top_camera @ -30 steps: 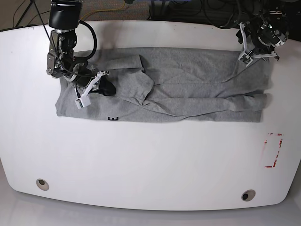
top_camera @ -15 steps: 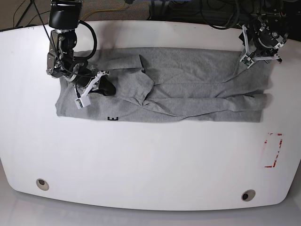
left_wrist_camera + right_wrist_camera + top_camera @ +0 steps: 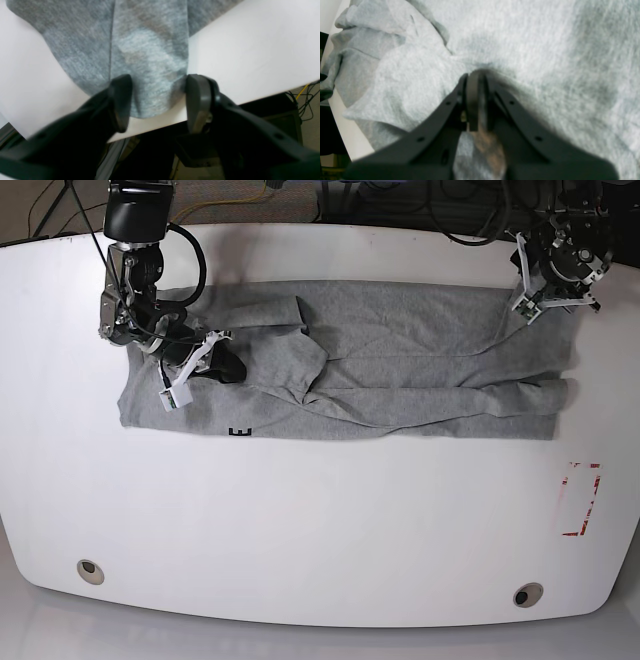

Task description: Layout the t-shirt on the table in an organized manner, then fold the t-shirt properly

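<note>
T-shirt (image 3: 400, 365) lies long-folded across table (image 3: 320, 520). My right fingers (image 3: 476, 82), closed flat, pin cloth at frame left; my left fingers (image 3: 156, 98), parted, straddle its upper-right corner to grab.

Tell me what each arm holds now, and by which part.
Right gripper: shut on the t-shirt, mid-cloth near its bunched end. Left gripper: open, holding nothing.
</note>
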You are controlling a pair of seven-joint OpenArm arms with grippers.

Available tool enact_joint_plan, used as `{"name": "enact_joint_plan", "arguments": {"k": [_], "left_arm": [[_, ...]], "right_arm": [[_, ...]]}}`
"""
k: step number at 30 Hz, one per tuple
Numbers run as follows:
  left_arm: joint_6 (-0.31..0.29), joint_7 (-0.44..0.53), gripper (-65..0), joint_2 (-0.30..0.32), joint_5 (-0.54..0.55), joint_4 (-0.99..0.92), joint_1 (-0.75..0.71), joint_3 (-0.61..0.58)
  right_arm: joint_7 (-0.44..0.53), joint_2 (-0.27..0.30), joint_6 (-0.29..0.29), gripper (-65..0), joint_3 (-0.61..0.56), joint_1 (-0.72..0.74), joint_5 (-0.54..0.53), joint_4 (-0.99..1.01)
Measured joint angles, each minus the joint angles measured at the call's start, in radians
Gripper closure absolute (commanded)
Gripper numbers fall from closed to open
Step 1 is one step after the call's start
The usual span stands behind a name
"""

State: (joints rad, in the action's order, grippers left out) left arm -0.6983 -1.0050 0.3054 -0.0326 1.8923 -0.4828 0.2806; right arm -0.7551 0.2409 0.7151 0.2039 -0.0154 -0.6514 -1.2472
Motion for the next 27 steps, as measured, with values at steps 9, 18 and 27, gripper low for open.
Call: {"name": "enact_joint_plan", "arguments": {"k": [9, 18, 27], "left_arm": [[-0.002, -0.003, -7.5, 0.0, -0.002, 0.0, -0.001, 0.0], [-0.002, -0.01, -4.6, -0.003, 0.003, 0.0, 0.037, 0.031], [-0.002, -0.043, -4.6, 0.003, -0.001, 0.008, 0.089, 0.093]], "right_arm": [[-0.012, -0.005, 0.002, -5.1, 0.024, 0.0, 0.0, 0.0], [-0.018, -0.005, 0.011, -5.1, 0.045, -0.005, 0.0, 0.0], [-0.023, -0.003, 0.011, -5.1, 0.045, -0.005, -0.001, 0.0]]}}
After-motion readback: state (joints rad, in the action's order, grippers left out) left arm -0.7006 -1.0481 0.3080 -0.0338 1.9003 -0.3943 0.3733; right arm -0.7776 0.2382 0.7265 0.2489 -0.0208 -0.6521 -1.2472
